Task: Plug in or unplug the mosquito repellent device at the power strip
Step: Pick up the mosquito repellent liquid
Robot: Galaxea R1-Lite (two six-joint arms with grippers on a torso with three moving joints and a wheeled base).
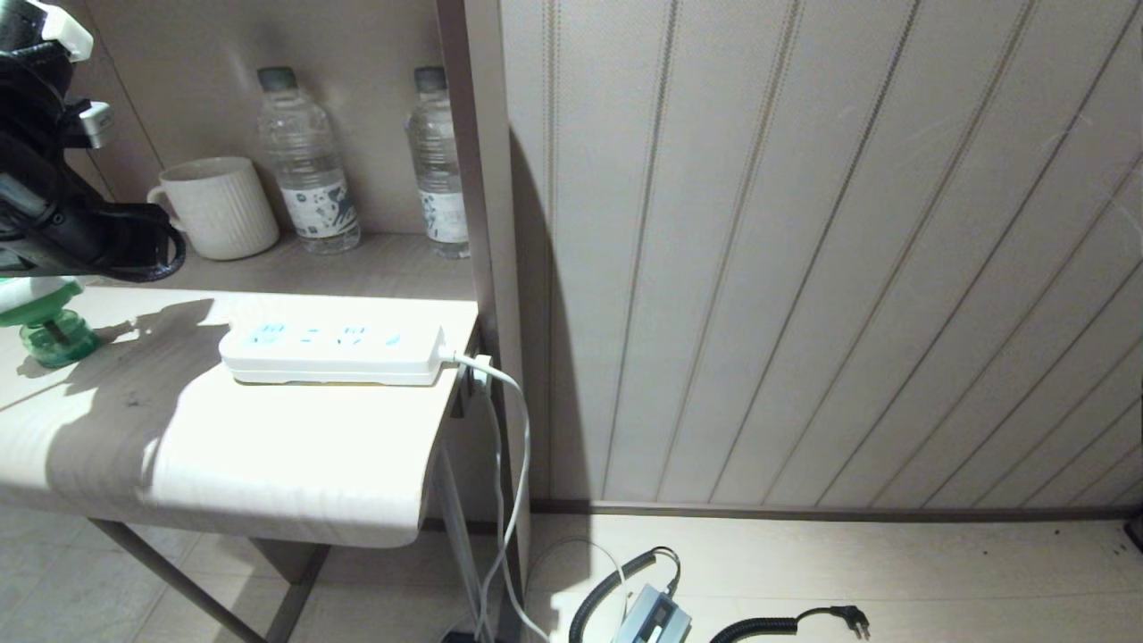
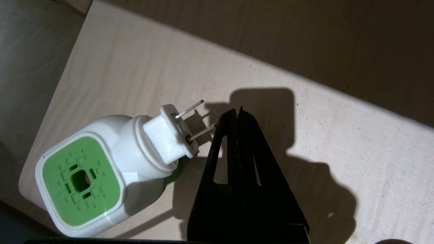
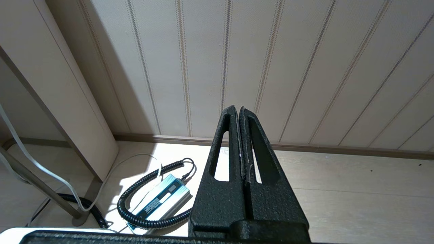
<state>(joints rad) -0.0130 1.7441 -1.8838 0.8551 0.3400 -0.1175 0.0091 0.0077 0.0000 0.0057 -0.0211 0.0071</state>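
Fingers on the left gripper (image 2: 236, 110) are pressed fully together, holding nothing, tips just beside the prongs of the mosquito repellent device (image 2: 101, 173), which stands unplugged near the counter (image 1: 268, 464) edge. The power strip (image 1: 332, 354) lies well apart with bare counter between. Mug (image 1: 219, 207) and two water bottles (image 1: 308, 161) stand behind it. Right gripper (image 3: 239, 109) hangs shut over the floor.

Unplugged white-and-green mosquito repellent device (image 2: 101, 169) upright on tabletop, well apart from white power strip (image 1: 332, 354).
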